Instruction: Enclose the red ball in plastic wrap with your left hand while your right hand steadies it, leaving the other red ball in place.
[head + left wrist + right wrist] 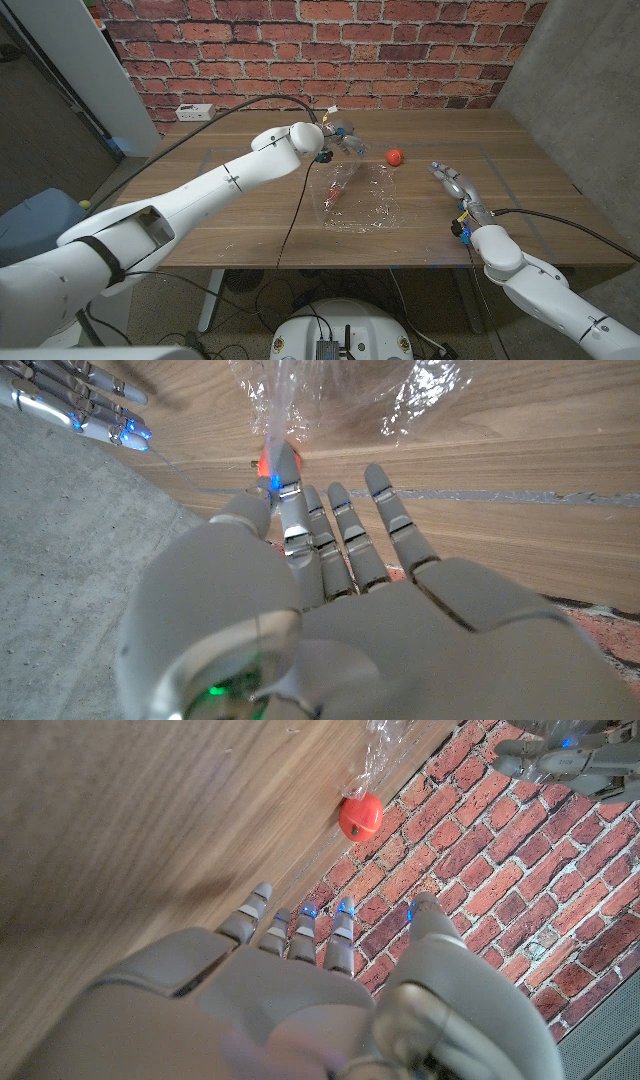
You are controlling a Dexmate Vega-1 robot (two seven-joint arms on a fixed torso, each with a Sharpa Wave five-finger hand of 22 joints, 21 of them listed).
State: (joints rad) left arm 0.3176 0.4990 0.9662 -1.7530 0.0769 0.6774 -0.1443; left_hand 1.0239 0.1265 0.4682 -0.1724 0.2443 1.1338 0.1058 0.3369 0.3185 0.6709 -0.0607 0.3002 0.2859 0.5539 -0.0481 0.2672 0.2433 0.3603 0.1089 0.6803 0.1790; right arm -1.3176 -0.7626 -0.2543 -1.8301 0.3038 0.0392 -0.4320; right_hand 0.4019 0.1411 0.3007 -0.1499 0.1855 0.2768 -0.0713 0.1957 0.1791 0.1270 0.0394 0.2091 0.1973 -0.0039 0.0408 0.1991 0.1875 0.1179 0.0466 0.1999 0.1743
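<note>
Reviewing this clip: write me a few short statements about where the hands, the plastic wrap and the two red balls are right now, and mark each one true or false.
1. The left hand pinches the plastic wrap and lifts one edge off the table. True.
2. The right hand presses down on the wrapped ball. False: it is off to the side of the wrap, fingers apart, holding nothing.
3. One red ball sits bare on the table, beyond the wrap. True.
4. The other red ball is outside the wrap. False: it shows red through the film, under the raised part.
5. The wrap lies flat all over. False: it is crumpled, one side pulled up.
</note>
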